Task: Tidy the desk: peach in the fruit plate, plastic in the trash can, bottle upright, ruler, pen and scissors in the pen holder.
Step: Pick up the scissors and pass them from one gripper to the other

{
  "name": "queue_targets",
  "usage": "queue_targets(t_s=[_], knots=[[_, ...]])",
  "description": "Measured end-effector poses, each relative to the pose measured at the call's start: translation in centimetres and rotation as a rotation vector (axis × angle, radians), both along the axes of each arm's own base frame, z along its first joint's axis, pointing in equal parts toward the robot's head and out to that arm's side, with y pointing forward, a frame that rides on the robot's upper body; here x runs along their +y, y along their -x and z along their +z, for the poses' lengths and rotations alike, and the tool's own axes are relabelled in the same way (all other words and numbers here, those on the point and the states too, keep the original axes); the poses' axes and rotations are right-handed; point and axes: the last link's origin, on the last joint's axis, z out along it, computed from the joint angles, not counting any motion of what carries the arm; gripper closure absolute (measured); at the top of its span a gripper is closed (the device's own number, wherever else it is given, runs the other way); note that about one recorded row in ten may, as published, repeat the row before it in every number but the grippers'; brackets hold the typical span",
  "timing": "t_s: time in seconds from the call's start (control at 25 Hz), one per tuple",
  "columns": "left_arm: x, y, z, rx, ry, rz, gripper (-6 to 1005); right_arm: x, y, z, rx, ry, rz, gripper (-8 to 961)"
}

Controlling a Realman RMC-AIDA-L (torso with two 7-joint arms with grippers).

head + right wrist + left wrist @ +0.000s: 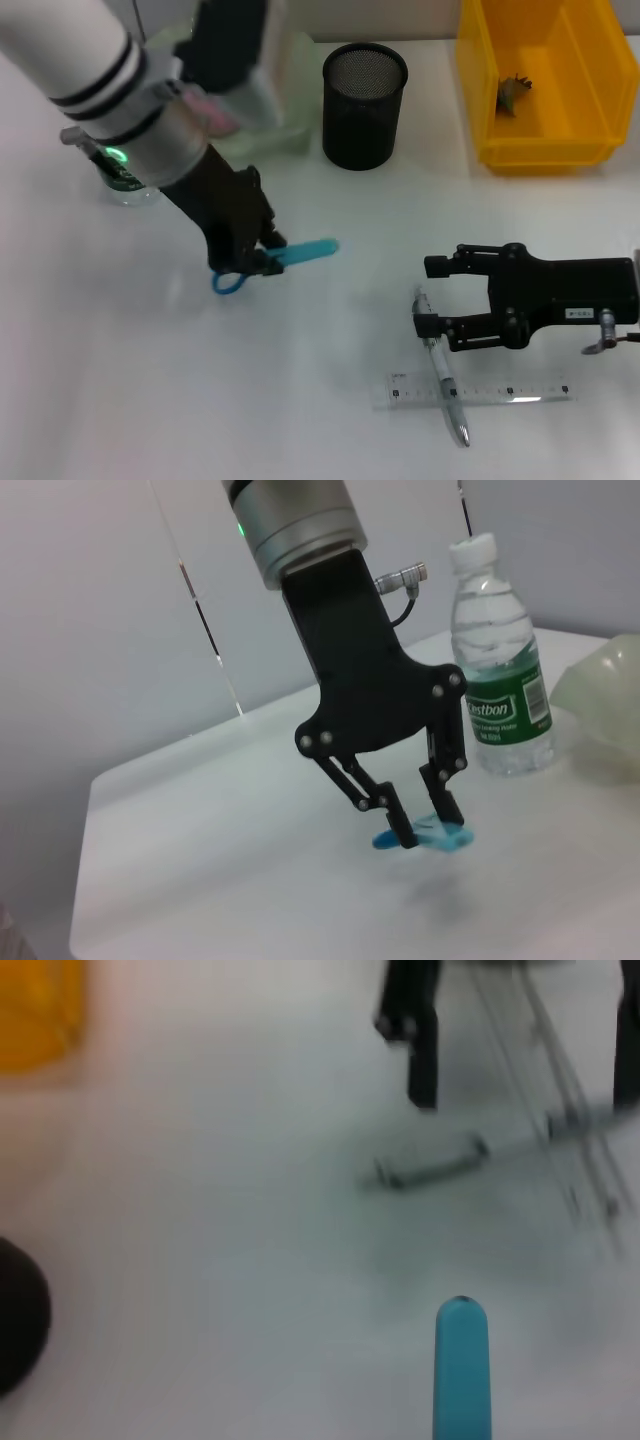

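Blue plastic-handled scissors [285,258]: held above the white counter [150,400], near its middle, sheathed blade tip pointing toward the robot's right.
Left pincer [262,255]: holding the scissors up off the counter near the handle loops, black fingers [440,802] closed around the blue plastic.
Right pincer [425,295]: low over the counter at the robot's right, spread wide and holding nothing, just beside the silver pen [441,375].
Pen and clear plastic ruler [480,391]: crossed on the counter, pen lying over the ruler.
Black mesh pen holder [364,104]: upright at the far side.
Yellow plastic bin [545,80]: far right, a crumpled scrap inside.
Clear water bottle with green label [497,702]: standing upright beyond the left arm.
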Motion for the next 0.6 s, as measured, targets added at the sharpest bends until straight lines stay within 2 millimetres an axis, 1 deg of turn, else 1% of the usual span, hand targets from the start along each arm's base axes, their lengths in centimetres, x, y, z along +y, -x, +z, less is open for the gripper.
queue_targets(t_s=[0.12,0.16,0.2,0.32,0.36,0.4,0.44,0.56,0.6], knots=[[-0.2,0.0,0.9,-0.138,-0.005,0.063,765,-0.3,-0.2,0.4,0.0,-0.004,0.011,125],[-0.2,0.0,0.9,-0.138,-0.005,0.063,765,-0.3,-0.2,0.4,0.0,-0.004,0.011,125],[-0.5,0.2,1.8,-0.3,-0.021,0.131,765,-0.3,-0.2,0.4,-0.002,-0.002,0.015,125],[-0.5,0.2,1.8,-0.3,-0.021,0.131,764,-0.4,-0.1,0.5,-0.002,-0.001,0.022,125],[-0.7,0.8,2.5,-0.454,-0.058,0.199,764,-0.4,-0.1,0.5,-0.002,-0.002,0.027,125],[-0.9,1.2,2.8,-0.537,-0.072,0.245,764,-0.4,-0.2,0.4,-0.004,-0.011,0.038,125],[-0.9,1.2,2.8,-0.537,-0.072,0.245,764,-0.4,-0.1,0.3,-0.004,-0.016,0.044,125],[-1.4,2.1,3.1,-0.703,-0.083,0.348,763,-0.4,-0.1,0.1,-0.003,-0.025,0.059,125],[-1.8,2.9,3.1,-0.789,-0.09,0.408,763,-0.5,-0.1,-0.2,0.0,-0.027,0.071,125]])
